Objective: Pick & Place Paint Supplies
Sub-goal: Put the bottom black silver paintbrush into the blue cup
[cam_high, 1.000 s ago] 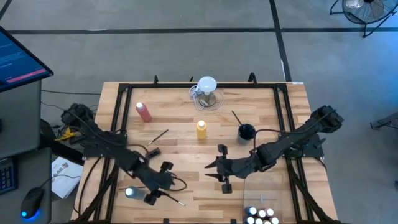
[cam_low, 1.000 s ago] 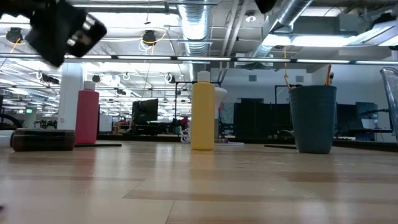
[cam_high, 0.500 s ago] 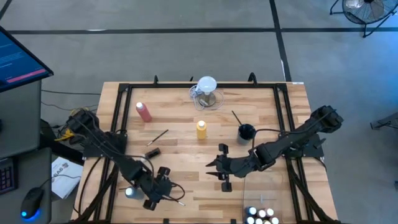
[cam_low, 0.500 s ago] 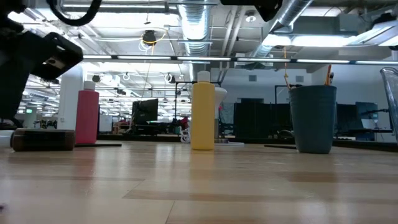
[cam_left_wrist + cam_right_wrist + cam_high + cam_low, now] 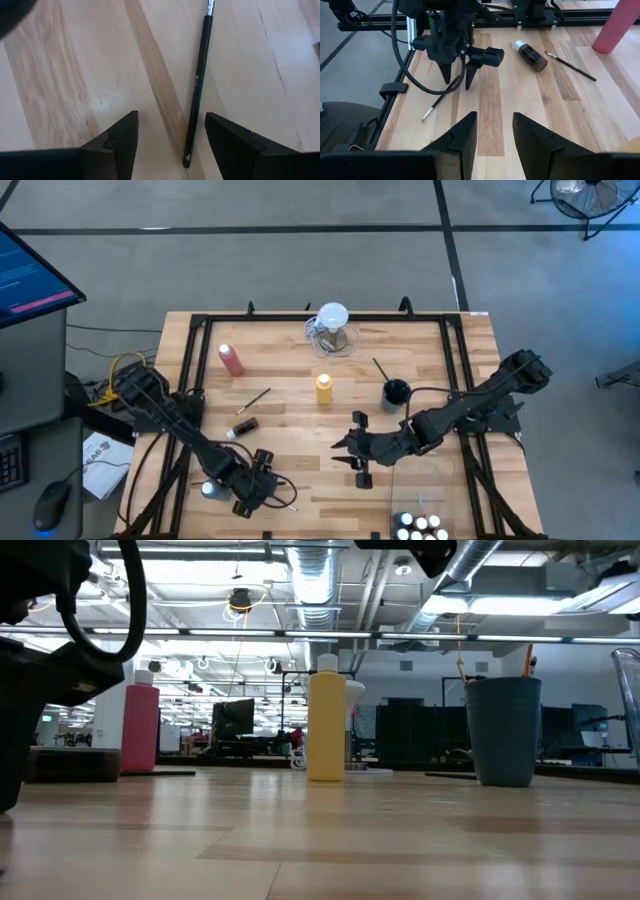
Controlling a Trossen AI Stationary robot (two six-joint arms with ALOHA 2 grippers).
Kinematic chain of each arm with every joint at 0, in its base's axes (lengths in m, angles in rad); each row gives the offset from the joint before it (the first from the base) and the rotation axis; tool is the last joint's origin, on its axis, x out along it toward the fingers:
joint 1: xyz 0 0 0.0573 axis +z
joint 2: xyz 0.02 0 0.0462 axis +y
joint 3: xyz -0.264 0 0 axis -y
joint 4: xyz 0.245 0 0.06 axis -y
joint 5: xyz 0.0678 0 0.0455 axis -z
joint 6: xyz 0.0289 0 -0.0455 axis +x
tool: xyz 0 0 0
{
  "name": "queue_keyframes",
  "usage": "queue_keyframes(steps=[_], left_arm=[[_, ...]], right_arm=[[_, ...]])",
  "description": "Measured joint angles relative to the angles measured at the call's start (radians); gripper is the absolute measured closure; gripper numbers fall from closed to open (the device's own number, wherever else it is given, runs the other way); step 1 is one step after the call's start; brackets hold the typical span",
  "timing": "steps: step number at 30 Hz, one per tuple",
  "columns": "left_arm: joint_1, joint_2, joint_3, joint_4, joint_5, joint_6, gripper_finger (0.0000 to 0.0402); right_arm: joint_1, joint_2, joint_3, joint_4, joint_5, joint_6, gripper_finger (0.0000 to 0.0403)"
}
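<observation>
Wooden slat table [image 5: 300,420] inside a black frame, open industrial room behind. Left gripper [image 5: 262,483] is down at the near-left part of the table with its jaws parted and nothing between them — the left wrist view shows both fingers [image 5: 120,142] spread over bare wood, and a thin dark paintbrush [image 5: 198,82] lies flat just inside the one finger, not centred in the gap. Seen from the right wrist view the same brush [image 5: 440,101] trails out on the board just beside the left gripper's tips [image 5: 456,77], tips pointing down at it. Step in hand, as I read it: lining up to pick this brush, grasp not yet made. Next move likely calls for a small sideways shift so the handle sits mid-gap, then descend till the tips touch wood and close; brush is very thin and flat on the table, so it may roll or slip out. Brush looks black, slim, with a metal ferrule [image 5: 210,6] at the far end. Right gripper [image 5: 340,448] waits mid-table, well apart from the left one, jaws part open and holding nothing. Other supplies farther off: yellow bottle [image 5: 324,388], pink-red bottle [image 5: 231,359], a small dark white-capped bottle [image 5: 241,427] lying on its side, a second brush [image 5: 253,401], dark cup [image 5: 396,392] with a brush in it.
</observation>
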Motion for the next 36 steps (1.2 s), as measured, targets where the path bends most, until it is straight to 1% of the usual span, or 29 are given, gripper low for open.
queue_keyframes(steps=[9, 14, 18, 23, 26, 30, 36], left_arm=[[0.000, 0.005, -0.001, -0.001, -0.053, 0.011, 0.0202], [0.001, 0.005, -0.003, -0.003, -0.107, 0.013, 0.0202], [0.002, 0.005, -0.003, -0.003, -0.115, 0.009, 0.0202], [0.009, 0.006, -0.003, -0.005, -0.153, -0.007, 0.0202], [0.026, 0.007, -0.003, -0.004, -0.134, -0.010, 0.0204], [0.040, 0.007, -0.007, 0.005, -0.111, -0.015, 0.0226], [0.052, 0.002, -0.031, 0.029, -0.078, -0.030, 0.0285]], right_arm=[[0.020, 0.000, 0.000, 0.001, 0.001, 0.010, 0.0284], [0.026, 0.000, 0.000, 0.001, 0.003, 0.018, 0.0284], [0.028, 0.000, 0.000, 0.001, 0.003, 0.018, 0.0284], [0.028, 0.000, 0.000, 0.002, 0.004, 0.018, 0.0284], [0.028, 0.000, 0.000, 0.002, 0.004, 0.019, 0.0284], [0.028, 0.000, 0.000, 0.002, 0.004, 0.026, 0.0284], [0.024, 0.000, 0.000, 0.002, 0.004, 0.026, 0.0284]])
